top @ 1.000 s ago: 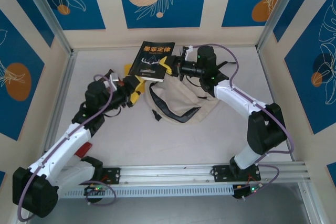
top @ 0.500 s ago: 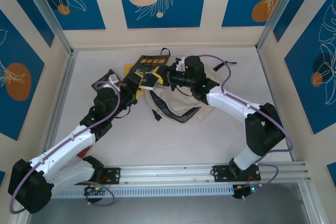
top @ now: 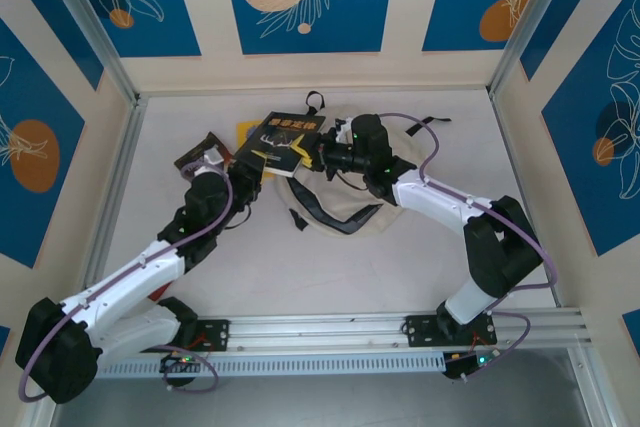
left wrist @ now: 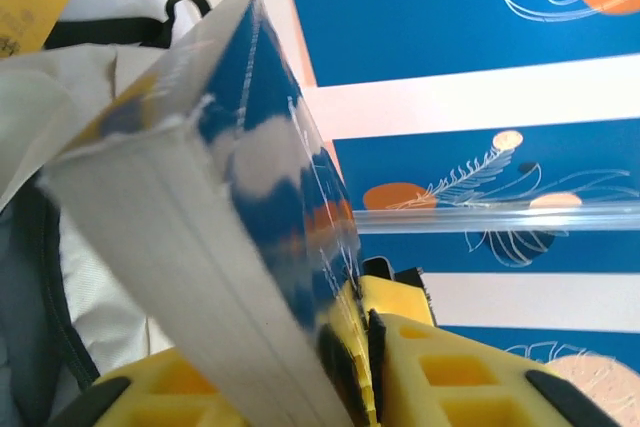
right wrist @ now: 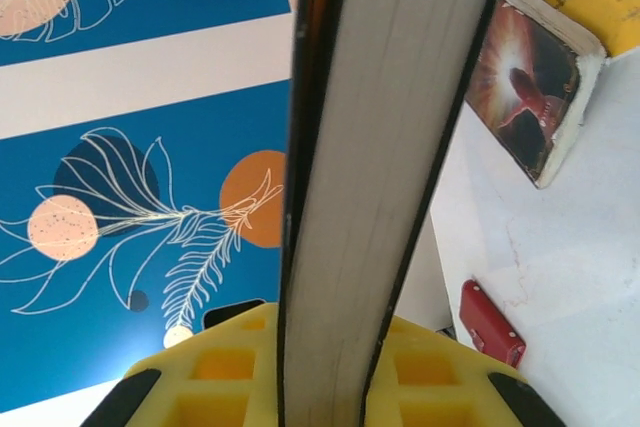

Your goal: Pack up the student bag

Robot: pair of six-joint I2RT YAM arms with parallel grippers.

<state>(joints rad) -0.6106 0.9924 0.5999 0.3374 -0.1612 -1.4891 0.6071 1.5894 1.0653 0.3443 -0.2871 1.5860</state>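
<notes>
my left pincer [top: 258,160] and right pincer [top: 318,148] are each clamped on an edge of the black book [top: 287,133], holding it tilted between them. the bag [top: 345,197] lies slumped on the table [top: 300,277], just under and right of the book.
</notes>
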